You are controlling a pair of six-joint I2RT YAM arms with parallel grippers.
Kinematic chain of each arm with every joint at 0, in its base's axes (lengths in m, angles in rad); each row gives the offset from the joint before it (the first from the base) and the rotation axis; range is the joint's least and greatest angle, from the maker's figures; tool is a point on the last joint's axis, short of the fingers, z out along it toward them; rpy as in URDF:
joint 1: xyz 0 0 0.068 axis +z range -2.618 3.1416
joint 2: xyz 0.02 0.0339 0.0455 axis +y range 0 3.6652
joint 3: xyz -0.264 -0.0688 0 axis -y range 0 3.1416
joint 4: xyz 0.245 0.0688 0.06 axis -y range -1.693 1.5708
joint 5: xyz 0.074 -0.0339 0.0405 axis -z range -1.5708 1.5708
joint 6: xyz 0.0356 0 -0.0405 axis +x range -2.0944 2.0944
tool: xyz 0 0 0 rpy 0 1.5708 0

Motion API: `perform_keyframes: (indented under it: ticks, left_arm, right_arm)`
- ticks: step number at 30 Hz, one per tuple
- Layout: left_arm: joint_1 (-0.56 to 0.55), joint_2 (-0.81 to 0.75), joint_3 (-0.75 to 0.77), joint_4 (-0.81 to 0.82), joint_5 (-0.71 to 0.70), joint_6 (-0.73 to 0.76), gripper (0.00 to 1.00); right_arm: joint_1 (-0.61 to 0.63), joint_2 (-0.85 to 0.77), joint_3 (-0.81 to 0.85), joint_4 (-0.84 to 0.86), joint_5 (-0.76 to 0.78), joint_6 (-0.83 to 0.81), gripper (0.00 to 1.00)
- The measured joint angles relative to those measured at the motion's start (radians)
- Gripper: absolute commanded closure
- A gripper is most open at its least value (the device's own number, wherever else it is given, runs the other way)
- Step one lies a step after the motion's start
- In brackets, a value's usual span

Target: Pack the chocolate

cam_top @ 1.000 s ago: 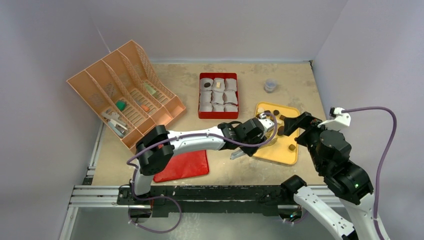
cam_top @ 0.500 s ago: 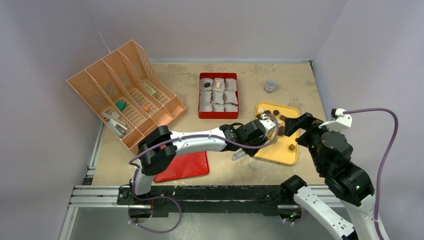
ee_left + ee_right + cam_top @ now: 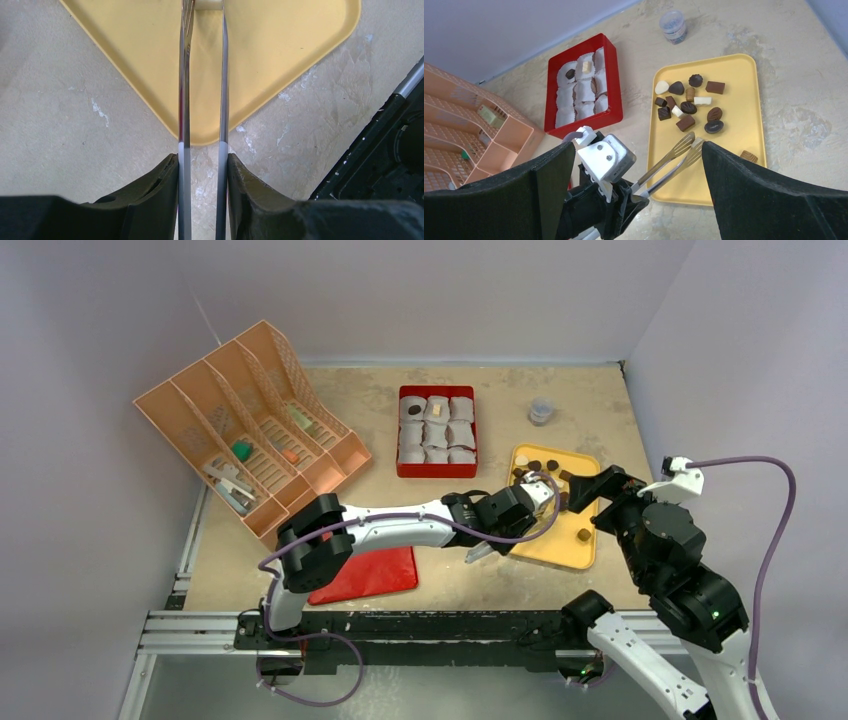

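Note:
Several chocolate pieces (image 3: 688, 107), dark brown, tan and white, lie on the far half of a yellow tray (image 3: 734, 145). One brown piece (image 3: 749, 156) sits alone near its right edge. A red box (image 3: 610, 75) of white paper cups holds a dark piece (image 3: 570, 74) and a tan piece (image 3: 586, 65). My left gripper (image 3: 202, 160) is shut on metal tongs (image 3: 687, 146). Their slotted tips hold a white piece over the tray's near left part. My right gripper (image 3: 636, 145) is wide open and empty above the tray (image 3: 560, 540).
An orange file organizer (image 3: 245, 420) stands at the back left. A flat red lid (image 3: 365, 570) lies near the front edge. A small grey jar (image 3: 541, 411) stands behind the tray. The red box (image 3: 437, 470) is just left of the tray.
My left gripper has shifted slightly right and nearer with the tongs. The right arm has barely moved.

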Motion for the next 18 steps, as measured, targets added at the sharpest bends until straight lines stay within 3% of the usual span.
perform_keyframes:
  ticks: [18]
  left_arm:
    - [0.000,-0.050,-0.071,-0.003,-0.050,-0.033,0.76]
  right_arm:
    - [0.000,0.000,0.000,0.000,-0.001,0.000,0.01]
